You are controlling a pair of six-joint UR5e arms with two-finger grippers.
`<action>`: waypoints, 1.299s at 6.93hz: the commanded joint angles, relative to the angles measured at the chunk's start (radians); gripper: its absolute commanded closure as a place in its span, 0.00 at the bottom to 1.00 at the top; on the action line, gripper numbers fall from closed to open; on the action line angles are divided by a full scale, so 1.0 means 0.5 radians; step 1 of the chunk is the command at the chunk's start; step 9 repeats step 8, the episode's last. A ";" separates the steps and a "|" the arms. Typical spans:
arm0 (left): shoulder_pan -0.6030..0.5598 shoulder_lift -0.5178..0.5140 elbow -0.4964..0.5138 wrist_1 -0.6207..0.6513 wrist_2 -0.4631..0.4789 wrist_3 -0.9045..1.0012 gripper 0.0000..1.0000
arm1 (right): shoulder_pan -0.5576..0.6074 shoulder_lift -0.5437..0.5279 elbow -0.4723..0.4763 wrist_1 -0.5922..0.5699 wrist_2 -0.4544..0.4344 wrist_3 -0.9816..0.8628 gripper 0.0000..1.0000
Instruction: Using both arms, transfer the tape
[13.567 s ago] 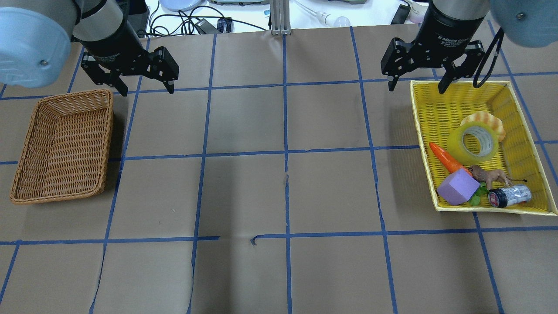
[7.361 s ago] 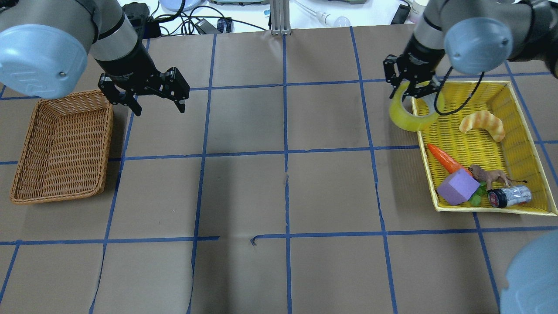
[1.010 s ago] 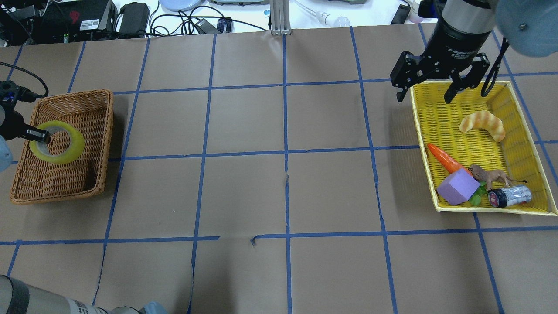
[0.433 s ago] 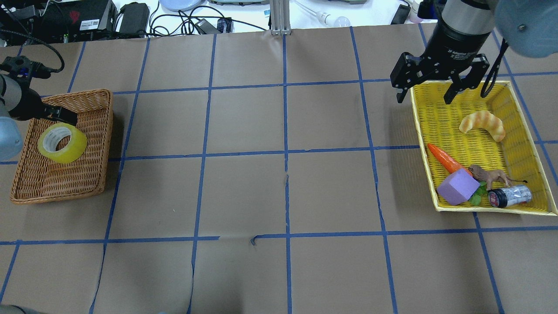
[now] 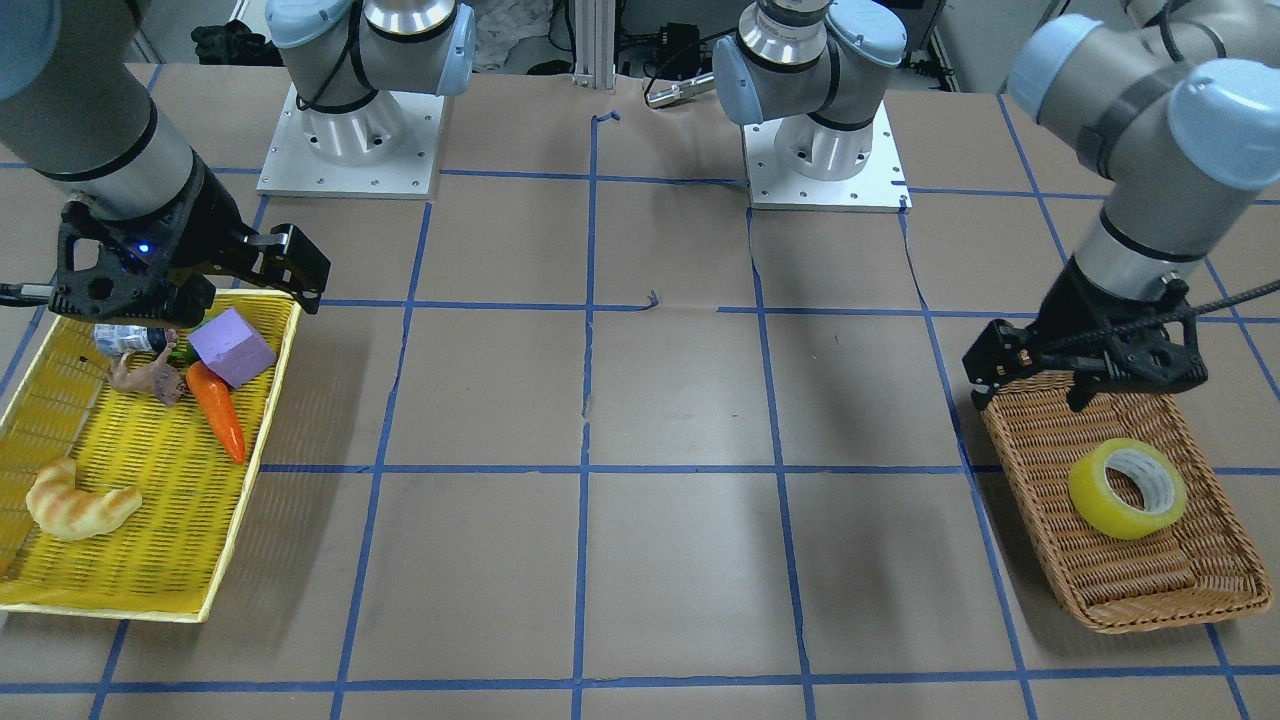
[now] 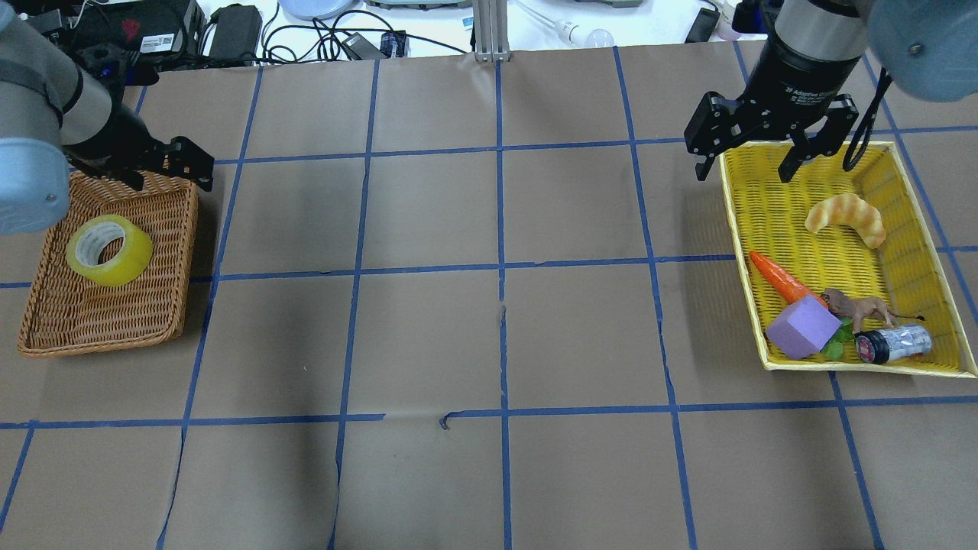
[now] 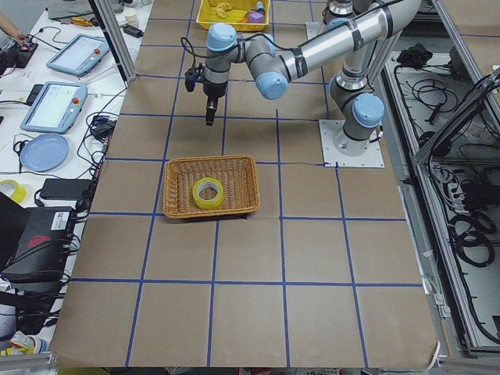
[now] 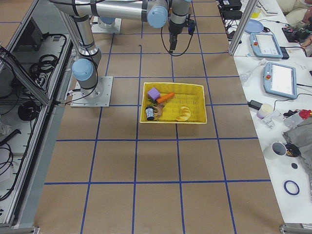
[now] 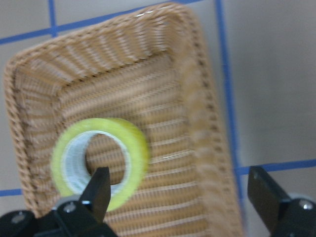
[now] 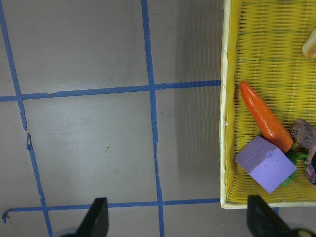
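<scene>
Brown-papered table [image 5: 680, 400] | tape [image 5: 1127, 490] in wicker basket [image 5: 1130, 590] | left hand [image 5: 1032, 400] spread | right hand [image 5: 188, 300] spread, half-hiding jar [image 5: 122, 338]

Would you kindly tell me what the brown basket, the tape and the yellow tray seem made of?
The brown basket looks like matte woven wicker: ribbed strands show. The tape seems glossy translucent yellow plastic film on a whitish core, probably cardboard. The yellow tray is woven too, perhaps plastic or dyed straw; its uniform bright colour leaves that open.

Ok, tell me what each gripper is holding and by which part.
Nothing is held. The left gripper and right gripper are both open and empty; the tape lies free in the wicker basket.
</scene>
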 commanded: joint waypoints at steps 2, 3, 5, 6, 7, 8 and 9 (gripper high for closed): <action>-0.444 0.128 0.336 -0.729 0.002 -0.545 0.00 | 0.000 -0.001 -0.002 0.000 0.004 -0.011 0.00; -0.503 0.137 0.354 -0.764 -0.007 -0.610 0.00 | 0.000 -0.005 -0.002 0.000 0.001 -0.014 0.00; -0.540 0.137 0.361 -0.804 -0.013 -0.614 0.00 | 0.000 -0.008 -0.002 0.000 -0.002 -0.014 0.00; -0.540 0.134 0.361 -0.805 -0.013 -0.614 0.00 | 0.000 -0.008 0.001 0.000 0.004 -0.011 0.00; -0.540 0.131 0.361 -0.805 -0.016 -0.614 0.00 | 0.000 -0.008 0.004 0.000 -0.002 -0.011 0.00; -0.540 0.125 0.361 -0.805 -0.016 -0.614 0.00 | 0.000 -0.008 0.001 0.000 0.001 -0.008 0.00; -0.540 0.125 0.361 -0.805 -0.016 -0.614 0.00 | 0.000 -0.008 0.001 0.000 0.001 -0.008 0.00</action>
